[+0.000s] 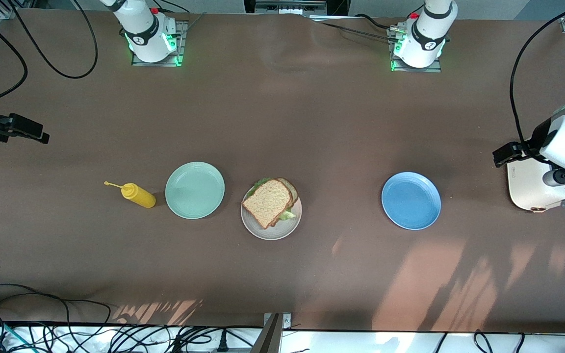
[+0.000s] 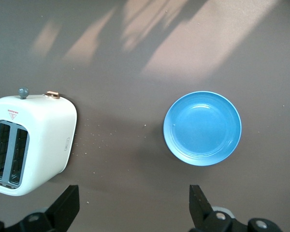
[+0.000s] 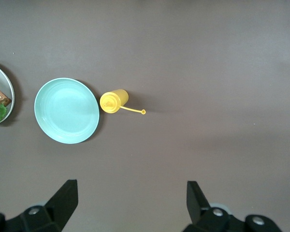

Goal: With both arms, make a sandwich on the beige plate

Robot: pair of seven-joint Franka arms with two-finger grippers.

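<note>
While sandwich (image 1: 269,201) sits on beige plate (image 1: 271,231), left hand (image 2: 134,205) wide over toaster (image 2: 31,142), right hand (image 3: 132,203) wide over bench (image 1: 282,122) end, both empty.

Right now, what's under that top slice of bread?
Under the top slice, green lettuce pokes out at the edges, and a second slice shows at one corner, all on the beige plate. Anything else between the slices is covered.
</note>
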